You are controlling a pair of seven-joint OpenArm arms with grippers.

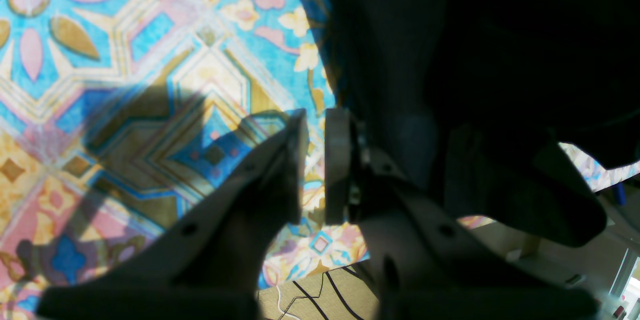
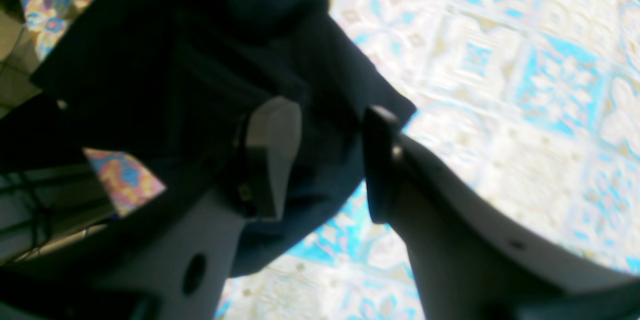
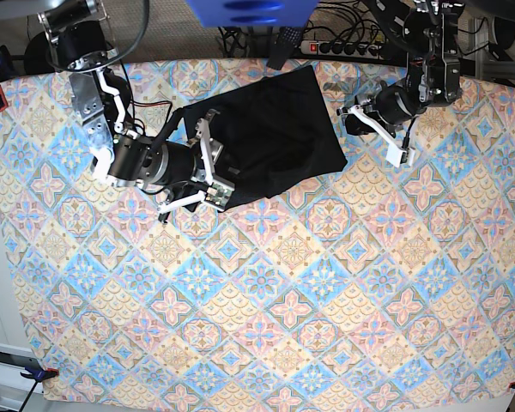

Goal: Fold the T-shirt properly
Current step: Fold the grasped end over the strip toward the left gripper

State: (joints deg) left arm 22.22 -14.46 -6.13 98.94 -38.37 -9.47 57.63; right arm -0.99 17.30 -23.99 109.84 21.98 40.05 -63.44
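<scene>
Right claw [image 3: 208, 172] about half open over T-shirt [image 3: 270, 129] edge, apparently not gripping; left claw [image 3: 373, 124] nearly shut, empty, beside shirt on patterned worktop [image 3: 266, 292].

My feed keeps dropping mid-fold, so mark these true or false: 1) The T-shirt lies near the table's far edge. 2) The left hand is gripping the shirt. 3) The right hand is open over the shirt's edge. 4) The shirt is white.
1) True: the T-shirt lies by the far edge of the table.
2) False: the left hand is beside it, holding nothing.
3) True: the right hand is open there.
4) False: it is black.
</scene>
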